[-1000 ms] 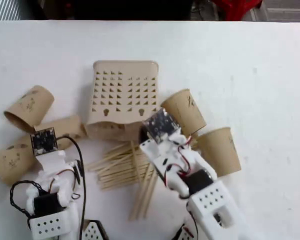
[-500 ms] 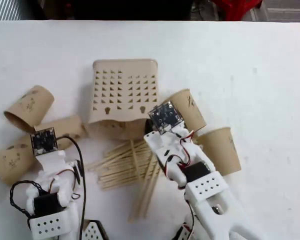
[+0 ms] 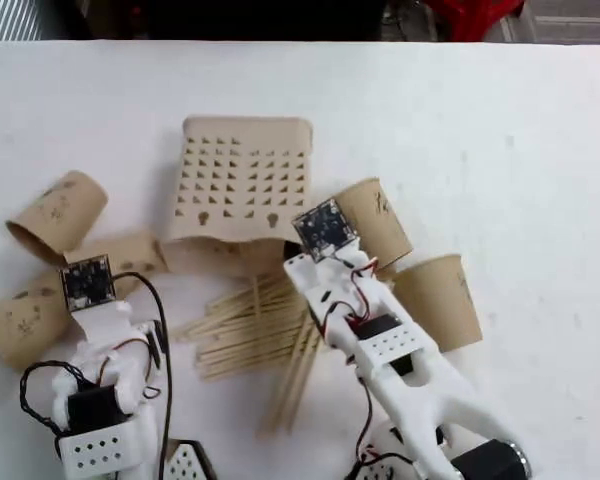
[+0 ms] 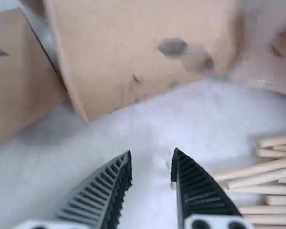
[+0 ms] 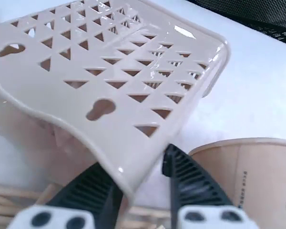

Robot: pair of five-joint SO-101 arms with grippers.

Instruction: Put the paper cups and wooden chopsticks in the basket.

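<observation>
The beige perforated basket lies on its side, mouth toward the arms. My right gripper is shut on the basket at a corner of its rim, one finger inside and one outside. Two paper cups lie to the right of that arm, one of them close beside the gripper. Wooden chopsticks are scattered between the arms. My left gripper is open just above the table, facing a lying cup, with chopstick ends beside it.
Three more cups lie at the left: one farther back, one beside the basket, one near the left edge. The white table has free room at the back and right.
My right arm has pushed forward and turned, and the basket in its grip has shifted slightly left and tilted. The left arm has kept still.
</observation>
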